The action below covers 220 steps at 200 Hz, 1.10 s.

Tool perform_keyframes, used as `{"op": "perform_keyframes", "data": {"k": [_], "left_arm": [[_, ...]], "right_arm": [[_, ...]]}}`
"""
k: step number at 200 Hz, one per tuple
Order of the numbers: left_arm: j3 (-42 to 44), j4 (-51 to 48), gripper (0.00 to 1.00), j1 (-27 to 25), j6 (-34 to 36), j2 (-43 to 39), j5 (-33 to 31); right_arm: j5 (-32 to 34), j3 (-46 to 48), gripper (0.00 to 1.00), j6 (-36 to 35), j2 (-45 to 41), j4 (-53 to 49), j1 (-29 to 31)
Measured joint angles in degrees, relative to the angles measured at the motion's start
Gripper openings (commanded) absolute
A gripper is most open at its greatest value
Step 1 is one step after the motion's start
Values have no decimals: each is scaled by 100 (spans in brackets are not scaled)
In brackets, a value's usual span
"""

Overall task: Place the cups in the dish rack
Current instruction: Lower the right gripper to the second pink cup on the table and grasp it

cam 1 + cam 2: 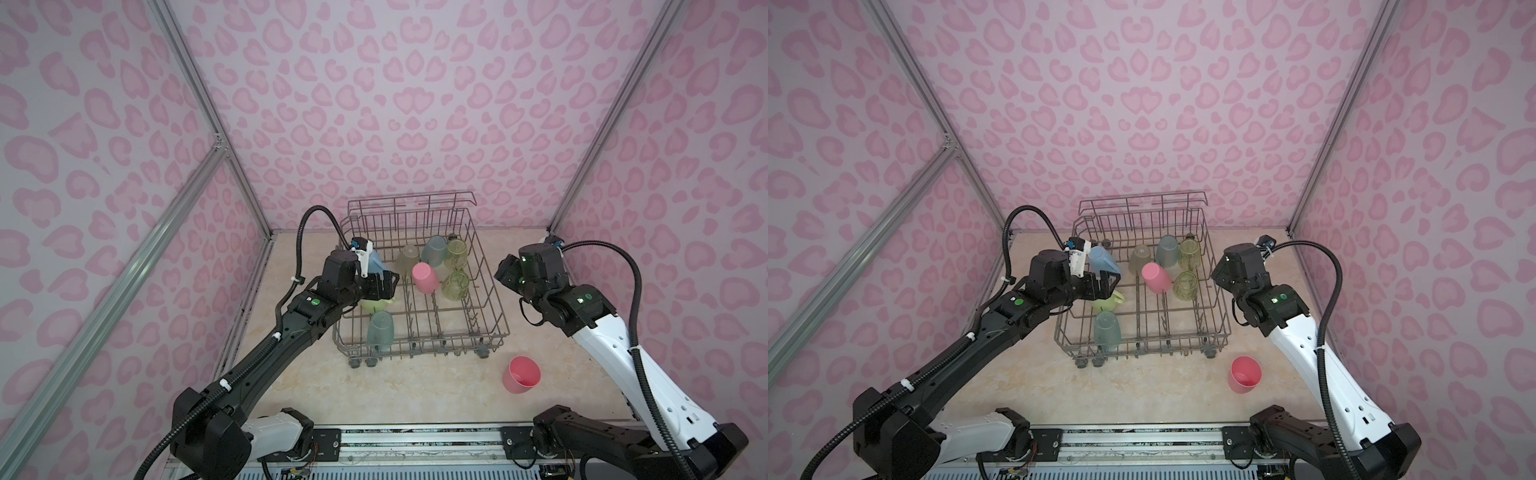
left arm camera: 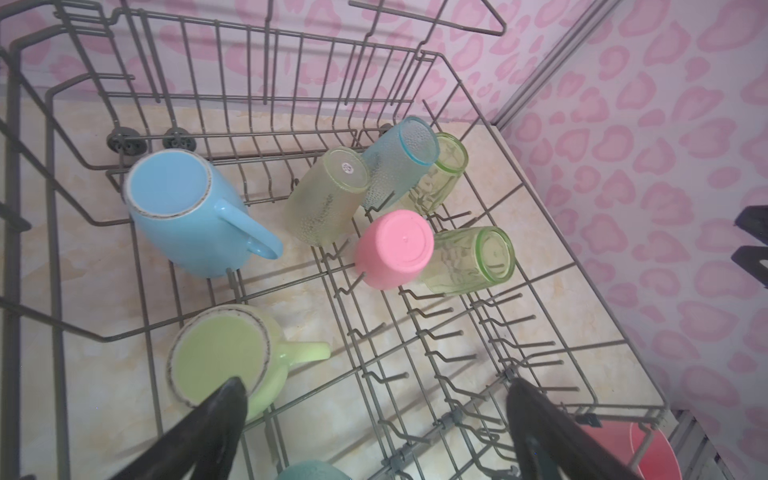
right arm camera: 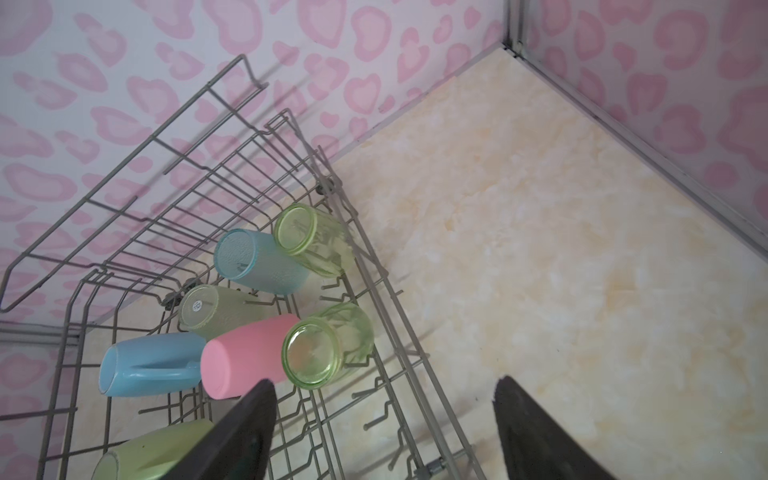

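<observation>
Dish rack (image 1: 409, 226): mid-bench (image 1: 415, 390); eight cups (image 1: 424, 277) inside
Pink cup (image 1: 521, 374): on bench, near rack's front right corner
My left gripper (image 2: 376, 384): released, empty; over pale-yellow mug (image 2: 220, 353)
My right gripper (image 3: 384, 386): released, empty; at rack's right side

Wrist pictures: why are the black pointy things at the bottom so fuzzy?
In the left wrist view the left gripper has fingers too near the lens, so they blur; the upturned pink cup behind looks sharp. Right wrist view: the right gripper blurs likewise.
</observation>
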<state>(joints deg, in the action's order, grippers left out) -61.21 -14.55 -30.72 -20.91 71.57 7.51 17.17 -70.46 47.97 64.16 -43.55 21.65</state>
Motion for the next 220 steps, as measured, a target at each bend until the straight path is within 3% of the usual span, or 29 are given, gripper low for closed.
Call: {"op": "perform_keyframes", "data": {"k": [91,150,220], "left_arm": [[852,780,100,-1803,1458,-330,-107],[1397,1580,100,-2133,1950,-678,22],[1497,1768,100,-2179,2090,-723,-2]], "right_arm": [[-1274,1099,72,909,-992,-1510,-1178],[-1934,1742,65,1204,-1106,-1779,-1580],[-2452,2044,53,1567,-1012,-1801,-1615]]}}
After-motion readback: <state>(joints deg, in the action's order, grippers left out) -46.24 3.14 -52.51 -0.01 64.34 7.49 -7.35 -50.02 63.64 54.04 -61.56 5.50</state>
